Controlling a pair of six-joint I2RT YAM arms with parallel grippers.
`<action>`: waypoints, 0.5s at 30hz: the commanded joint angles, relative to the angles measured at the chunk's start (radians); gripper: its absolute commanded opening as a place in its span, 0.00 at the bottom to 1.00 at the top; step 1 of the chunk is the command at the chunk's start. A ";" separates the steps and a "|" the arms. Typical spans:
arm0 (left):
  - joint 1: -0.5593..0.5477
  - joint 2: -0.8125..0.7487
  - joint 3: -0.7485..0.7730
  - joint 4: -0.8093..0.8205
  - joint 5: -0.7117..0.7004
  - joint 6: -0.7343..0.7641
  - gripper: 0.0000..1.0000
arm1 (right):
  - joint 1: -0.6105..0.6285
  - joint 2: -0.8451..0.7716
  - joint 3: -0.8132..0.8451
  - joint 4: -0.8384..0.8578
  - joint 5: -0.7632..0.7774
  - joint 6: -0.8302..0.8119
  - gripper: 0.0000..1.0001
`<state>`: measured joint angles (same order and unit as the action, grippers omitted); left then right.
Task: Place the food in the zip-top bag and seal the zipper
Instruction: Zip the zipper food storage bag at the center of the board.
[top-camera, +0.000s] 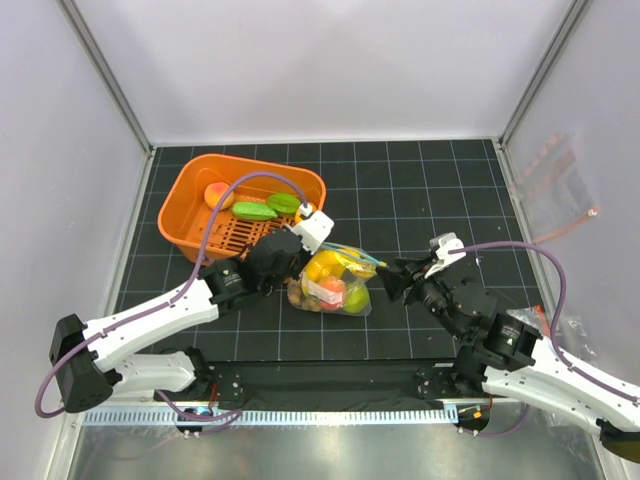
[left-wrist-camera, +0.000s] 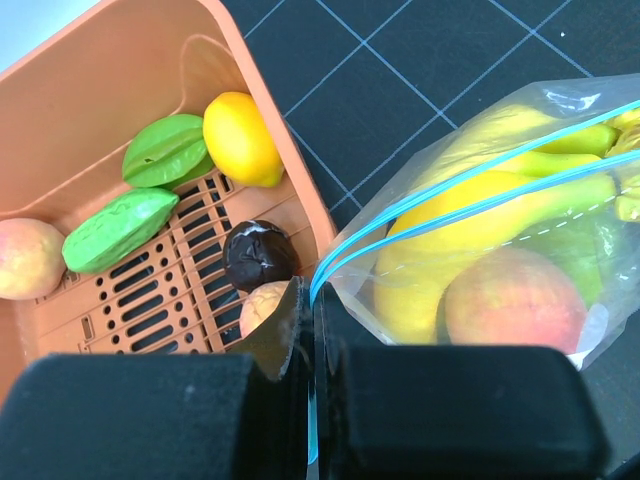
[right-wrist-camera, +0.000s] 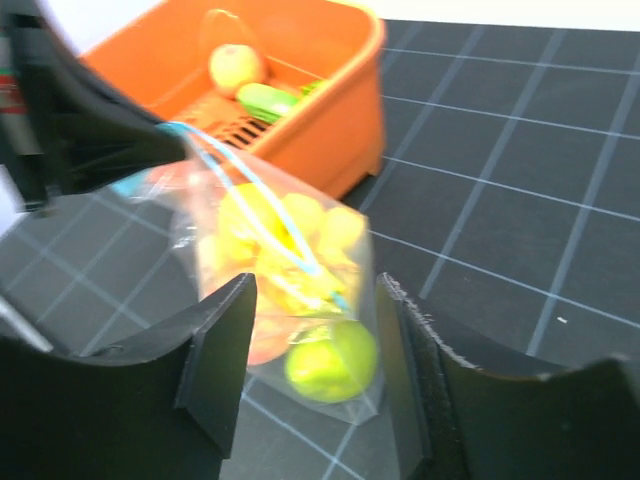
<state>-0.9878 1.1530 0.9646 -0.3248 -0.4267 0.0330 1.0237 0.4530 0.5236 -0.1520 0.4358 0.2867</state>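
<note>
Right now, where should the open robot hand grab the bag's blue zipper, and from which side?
Probably the free end of the zipper, coming in from the right. The left gripper is shut on the end beside the orange basket, so the strip stretches from there toward the open right gripper, which faces it.

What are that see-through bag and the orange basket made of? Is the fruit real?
The clear zip-top bag with a teal strip looks like thin soft plastic film: it creases and glints. The orange slotted basket seems rigid moulded plastic, matte with even slots. The bagged pink-orange peach looks a smooth toy; material unclear.
</note>
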 joint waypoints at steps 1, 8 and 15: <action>0.008 -0.038 -0.001 0.076 -0.021 0.002 0.00 | 0.006 0.032 -0.008 0.040 0.107 0.016 0.56; 0.008 -0.039 -0.004 0.078 -0.027 0.005 0.00 | 0.006 0.076 -0.027 0.086 0.049 0.011 0.54; 0.008 -0.044 -0.007 0.081 -0.030 0.007 0.00 | 0.006 0.168 -0.025 0.127 0.027 0.014 0.42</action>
<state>-0.9878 1.1450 0.9585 -0.3180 -0.4271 0.0338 1.0237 0.5903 0.4892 -0.1005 0.4652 0.2909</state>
